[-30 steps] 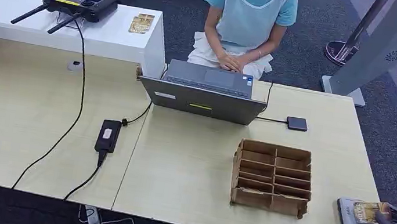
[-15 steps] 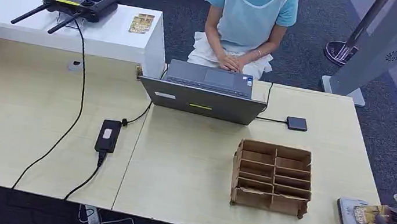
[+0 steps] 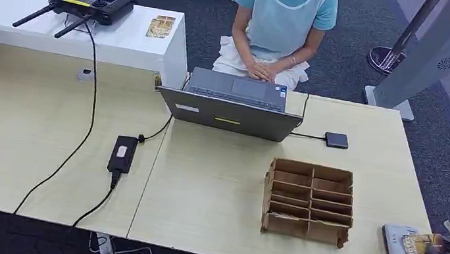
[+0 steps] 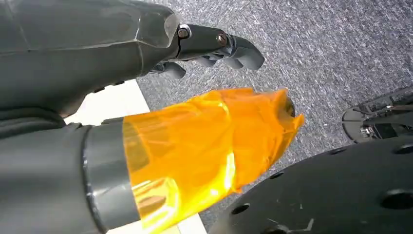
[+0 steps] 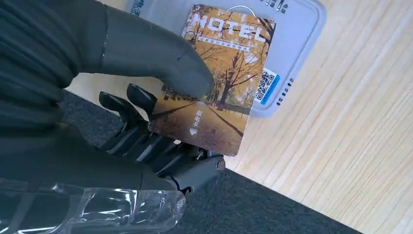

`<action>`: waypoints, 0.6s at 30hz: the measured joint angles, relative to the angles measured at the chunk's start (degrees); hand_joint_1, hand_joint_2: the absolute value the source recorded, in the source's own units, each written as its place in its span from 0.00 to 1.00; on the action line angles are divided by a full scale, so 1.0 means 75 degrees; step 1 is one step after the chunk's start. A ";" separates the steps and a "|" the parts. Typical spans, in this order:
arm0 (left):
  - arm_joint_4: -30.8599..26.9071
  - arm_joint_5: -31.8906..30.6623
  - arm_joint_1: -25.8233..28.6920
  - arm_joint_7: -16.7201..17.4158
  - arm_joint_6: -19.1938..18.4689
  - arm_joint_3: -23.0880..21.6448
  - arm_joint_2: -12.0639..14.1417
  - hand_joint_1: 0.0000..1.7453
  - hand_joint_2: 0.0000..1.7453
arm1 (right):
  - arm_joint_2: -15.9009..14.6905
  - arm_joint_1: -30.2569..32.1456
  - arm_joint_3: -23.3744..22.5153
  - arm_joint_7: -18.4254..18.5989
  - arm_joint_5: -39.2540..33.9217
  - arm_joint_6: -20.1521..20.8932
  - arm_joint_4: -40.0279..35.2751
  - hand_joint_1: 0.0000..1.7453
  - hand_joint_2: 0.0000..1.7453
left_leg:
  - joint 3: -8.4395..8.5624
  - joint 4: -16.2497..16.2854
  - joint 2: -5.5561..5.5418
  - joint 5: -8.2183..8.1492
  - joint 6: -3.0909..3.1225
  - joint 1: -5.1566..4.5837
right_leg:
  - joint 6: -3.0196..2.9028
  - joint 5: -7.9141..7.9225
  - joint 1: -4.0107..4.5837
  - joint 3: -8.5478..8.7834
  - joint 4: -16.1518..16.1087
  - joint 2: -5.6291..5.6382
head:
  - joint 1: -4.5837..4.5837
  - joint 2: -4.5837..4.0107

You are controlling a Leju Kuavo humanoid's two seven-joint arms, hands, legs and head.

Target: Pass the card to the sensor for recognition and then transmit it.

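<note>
The right hand (image 5: 146, 97) pinches the hotel card (image 5: 219, 78) between thumb and the dark fingers beneath it, holding the card flat over the grey sensor (image 5: 297, 53), which lies on the table (image 3: 213, 192) just ahead of the fingertips. Beyond the sensor stands a cardboard organizer (image 3: 309, 201), then a laptop (image 3: 232, 105) with a person (image 3: 282, 22) seated behind it. The left hand (image 4: 214, 48) hangs over carpet with fingers curled in, holding nothing.
</note>
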 joint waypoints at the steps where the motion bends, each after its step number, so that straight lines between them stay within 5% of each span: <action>1: 0.0000 0.0003 0.0000 0.0000 0.0000 -0.0012 0.0000 0.00 0.00 | 0.0000 0.0000 0.0000 0.0003 0.0047 -0.0003 0.0000 1.00 1.00 | 0.0000 0.0000 0.0000 0.0000 0.0000 0.0000 | 0.0000 0.0000 0.0000 0.0000 0.0000 0.0000 | -0.0003 0.0003; 18: 0.0000 0.0172 0.0000 0.0000 0.0000 -0.0105 0.0026 0.00 0.00 | -0.0006 -0.0016 -0.0041 -0.0198 -0.0135 -0.0011 -0.0058 1.00 1.00 | -0.0001 0.0000 0.0000 0.0000 0.0000 0.0000 | 0.0000 0.0000 0.0000 0.0000 0.0000 0.0000 | -0.0003 0.0000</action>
